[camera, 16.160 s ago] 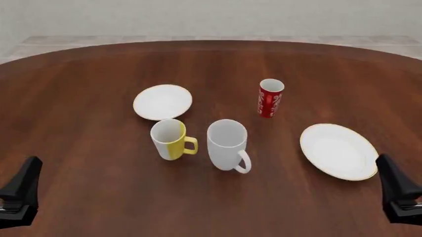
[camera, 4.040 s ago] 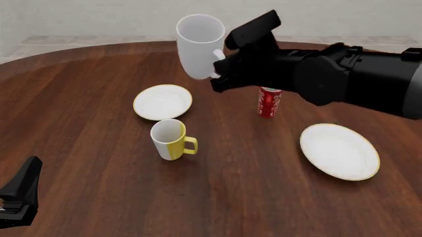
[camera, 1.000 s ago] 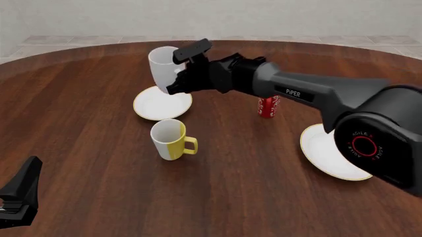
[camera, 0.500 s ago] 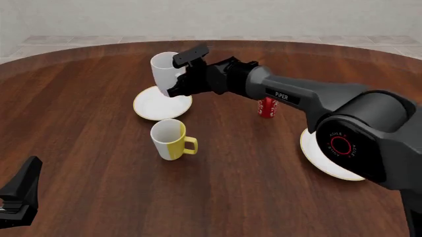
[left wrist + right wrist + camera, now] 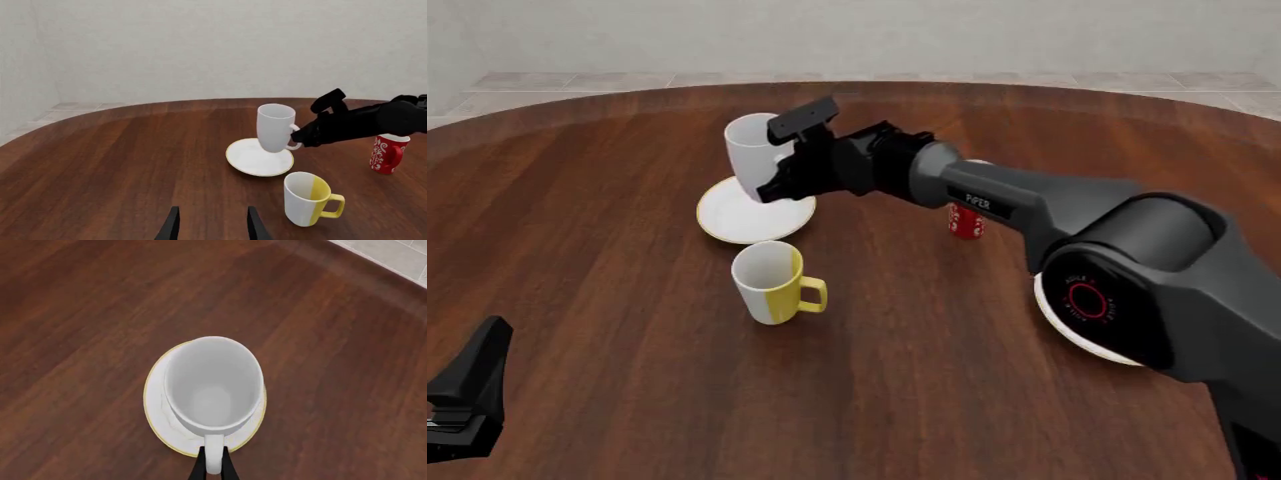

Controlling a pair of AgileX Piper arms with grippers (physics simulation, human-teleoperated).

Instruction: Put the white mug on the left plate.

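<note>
Dark reddish-brown wood with a long, streaky grain covered the round table, whose far edge curved in front of a pale tiled floor strip and a plain off-white wall. Taking the left plate as the landmark and moving left to right: the left gripper sat low at the near corner, well apart from the plate, its two dark fingers parted with nothing between them. Over the plate, the white mug hung upright, mouth up, its base just above the plate's centre; whether it touched the plate could not be told. The right gripper was pinched closed on the mug's loop handle, on the side of the plate toward the red cup. Just nearer than the plate stood the white-and-yellow mug, its yellow handle turned rightward. Right of the plate, mostly hidden behind the black right arm, stood the red patterned cup. Farther right and nearer, the larger white plate showed only a sliver of rim behind the arm's elbow.
</note>
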